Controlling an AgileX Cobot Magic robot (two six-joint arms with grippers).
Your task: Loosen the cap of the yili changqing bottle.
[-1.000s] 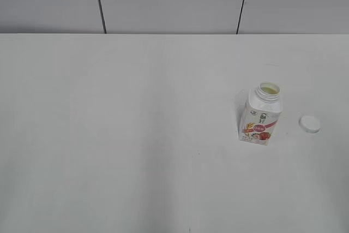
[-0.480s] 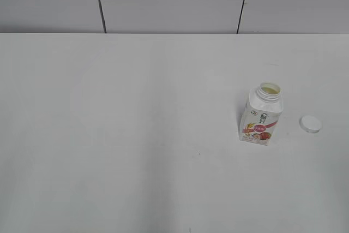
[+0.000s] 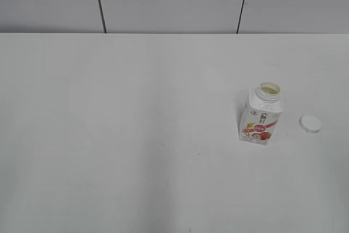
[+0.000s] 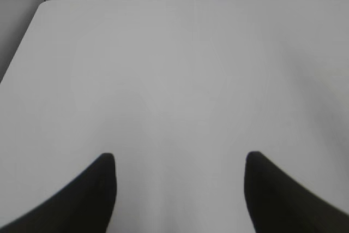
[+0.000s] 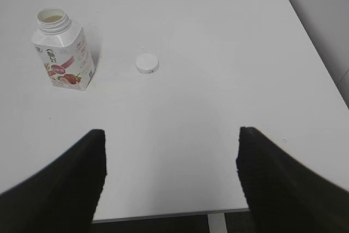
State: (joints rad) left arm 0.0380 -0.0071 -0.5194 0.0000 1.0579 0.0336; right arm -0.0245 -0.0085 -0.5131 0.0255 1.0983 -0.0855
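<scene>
- Yili changqing bottle (image 3: 261, 115) is standing upright and uncapped on the counter (image 3: 136, 135), right side.
- Cap (image 3: 310, 124) is lying just beside it, apart.
- Left gripper (image 4: 180, 162) and right gripper (image 5: 170, 137) fingers are spreading wide, holding nothing, well short of both.
- Counter edge is lying near the right fingers.

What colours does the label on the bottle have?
Pink-red fruit picture on white, on the yili changqing bottle; the right wrist view shows it best.
</scene>
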